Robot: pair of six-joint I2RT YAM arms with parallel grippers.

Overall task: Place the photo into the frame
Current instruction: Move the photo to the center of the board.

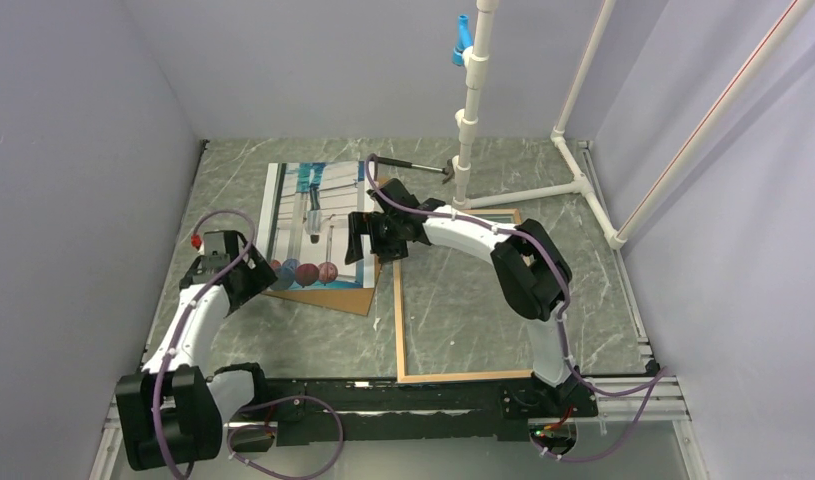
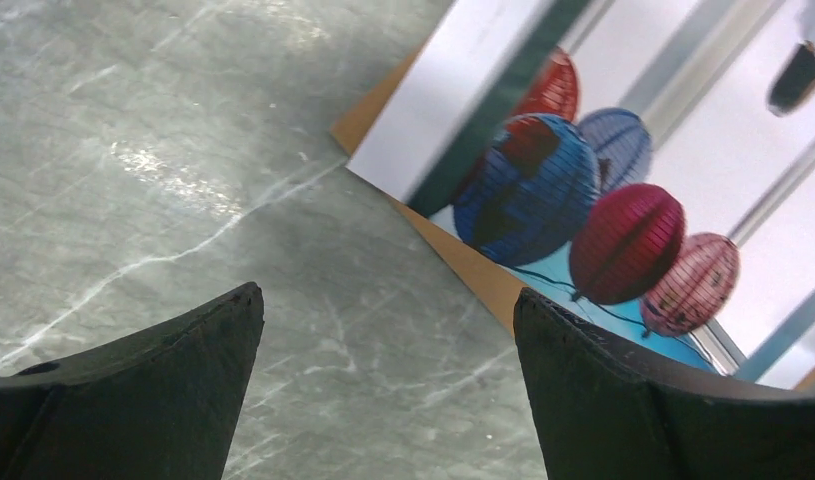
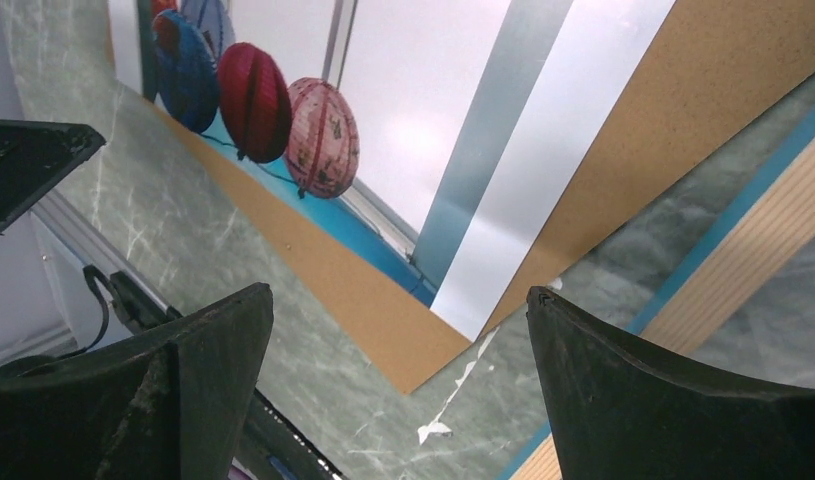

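Left gripper (image 2: 388, 300): fingers wide apart, nothing between them, bare table (image 2: 133, 200) below the gap. Right gripper (image 3: 401, 295): likewise spread wide and holding nothing.

Surroundings: a brown board (image 1: 328, 298) lies under the photo (image 1: 298, 220) and shows past its near edge. A hammer (image 1: 413, 165) lies at the photo's far right corner, close to the foot of a white pipe stand (image 1: 473, 110) at the far side. The right arm crosses above the frame's (image 1: 463, 377) far left corner and hides part of it from the top camera.

Pose: the left arm rises from its near left base and reaches far, wrist pitched down towards the table. The right arm arches from its near right base, elbow above the frame's right rail, forearm sweeping left, gripper low over the photo's right edge.

Task items: the photo lies face up on the board, left of centre. Its near left corner sits just ahead of the gap between the left gripper's fingers, not touching them. Its near right corner, with the board's corner jutting beyond, lies under the right gripper's gap. The frame lies flat, wood side up, just right of the board, with table showing through its opening. Contact between board and frame cannot be told. The photo is outside the frame
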